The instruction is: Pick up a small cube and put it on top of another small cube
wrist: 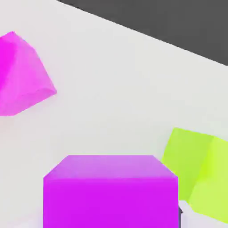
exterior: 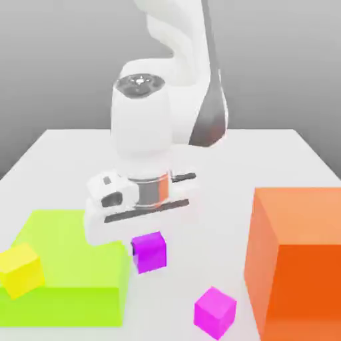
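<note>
Pincer [exterior: 149, 245] clamped on purple cube [exterior: 150, 253]; cube sits between its tips.

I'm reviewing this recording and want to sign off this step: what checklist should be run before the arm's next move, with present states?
1. Gripper shut on the violet cube: ok
2. Violet cube lifted off the table: cannot tell
3. Top of the magenta cube bare for stacking: ok
4. Violet cube apart from the orange block: ok
5. Violet cube on top of another small cube: not ok
</note>
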Tool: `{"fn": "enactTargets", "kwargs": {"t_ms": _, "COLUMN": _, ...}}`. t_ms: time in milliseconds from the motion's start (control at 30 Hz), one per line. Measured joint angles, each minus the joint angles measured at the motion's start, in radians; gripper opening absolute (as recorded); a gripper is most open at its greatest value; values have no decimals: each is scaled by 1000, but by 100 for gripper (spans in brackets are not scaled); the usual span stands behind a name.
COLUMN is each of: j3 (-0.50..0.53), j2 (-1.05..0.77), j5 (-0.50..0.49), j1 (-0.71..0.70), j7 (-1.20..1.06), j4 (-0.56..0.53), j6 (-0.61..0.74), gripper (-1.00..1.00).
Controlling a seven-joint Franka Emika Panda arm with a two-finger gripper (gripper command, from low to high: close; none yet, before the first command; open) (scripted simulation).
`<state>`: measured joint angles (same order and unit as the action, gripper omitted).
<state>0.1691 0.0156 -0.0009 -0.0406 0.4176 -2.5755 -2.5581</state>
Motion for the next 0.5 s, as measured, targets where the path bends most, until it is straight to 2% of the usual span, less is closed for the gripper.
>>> {"fn": "enactTargets", "kwargs": {"t_ms": 267, "j3": 122, "j2": -30, "j5": 14, "j1": -143, "j7": 249, "j4": 279, "j6": 248, "gripper": -100}}
{"fn": "enactTargets", "kwargs": {"t_ms": 367, "j3": 122, "j2": -106, "j5": 47, "j1": -170, "j7": 249, "j4": 273, "j6": 170, "gripper": -100}}
{"fn": "enactTargets", "kwargs": {"t_ms": 400, "j3": 122, "j2": -128, "j5": 58, "j1": -169, "j7": 242, "j4": 265, "j6": 141, "gripper": 100}}
{"fn": "enactTargets", "kwargs": {"t_ms": 500, "j3": 122, "j2": -128, "j5": 58, "j1": -169, "j7": 242, "j4": 265, "j6": 141, "gripper": 100}}
